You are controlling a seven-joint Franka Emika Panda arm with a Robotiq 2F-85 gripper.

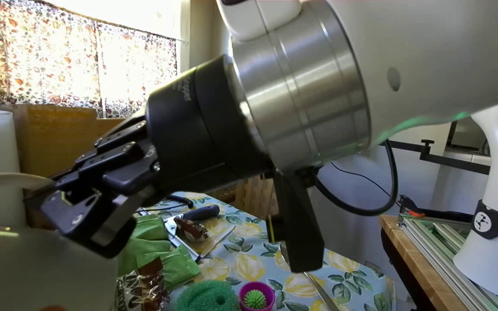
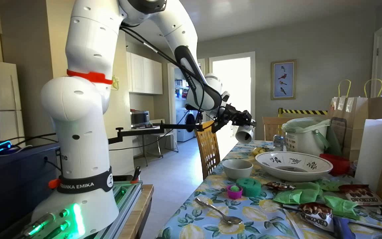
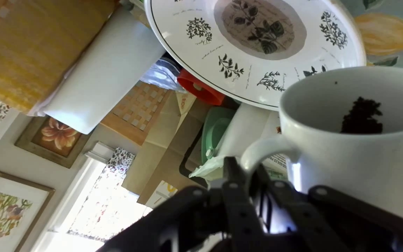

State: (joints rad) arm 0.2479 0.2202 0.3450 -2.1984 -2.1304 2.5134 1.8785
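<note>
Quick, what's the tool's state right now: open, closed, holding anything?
Tool: closed, holding the white mug by its handle.

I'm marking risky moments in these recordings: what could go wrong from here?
The mug is tipped on its side in an exterior view, so the dark clump inside may drop out in the wrong spot.
The fingers grip only its handle, so it might twist or slip.
If it swings or falls, it could chip the patterned dish on the table.
</note>
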